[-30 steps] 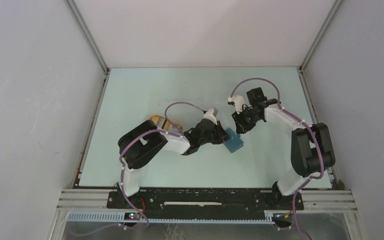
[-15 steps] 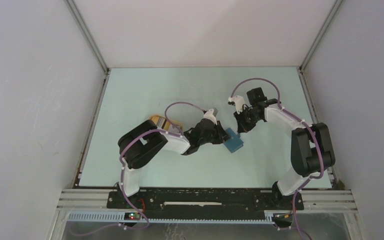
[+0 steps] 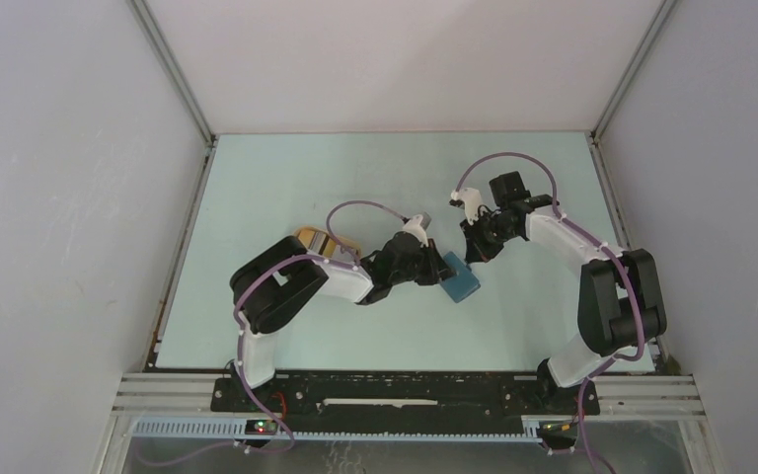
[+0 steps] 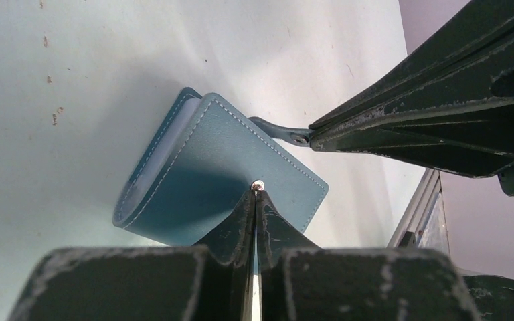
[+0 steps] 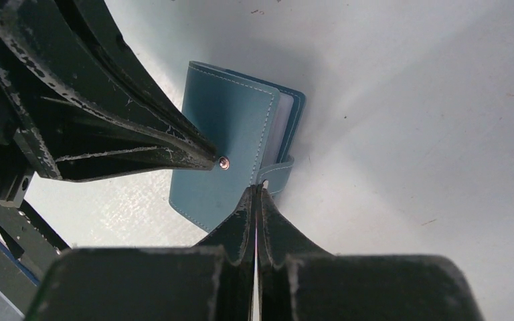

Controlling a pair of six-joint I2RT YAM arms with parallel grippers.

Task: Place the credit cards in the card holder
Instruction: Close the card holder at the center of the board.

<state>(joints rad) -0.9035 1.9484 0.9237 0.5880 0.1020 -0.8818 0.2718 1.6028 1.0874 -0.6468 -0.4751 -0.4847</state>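
Your teal card holder (image 3: 460,282) lies folded on the table (image 3: 286,178), between both pincers. Your left gripper (image 4: 257,194) is closed, its tips resting at the snap stud (image 4: 258,185) on the cover. Your right gripper (image 5: 257,190) is closed too, its tips at the snap tab (image 5: 276,175); whether it pinches the tab cannot be told.

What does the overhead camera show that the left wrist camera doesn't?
Only overhead: both arms whole, the wide table, and a tan tray half hidden behind the left arm.
Only the left wrist: the wallet up close, with its stitching, its silver snap, pale pages inside, and its tab meeting the right pincer.
Both: the wallet, with the left pincer and right pincer shut at it.
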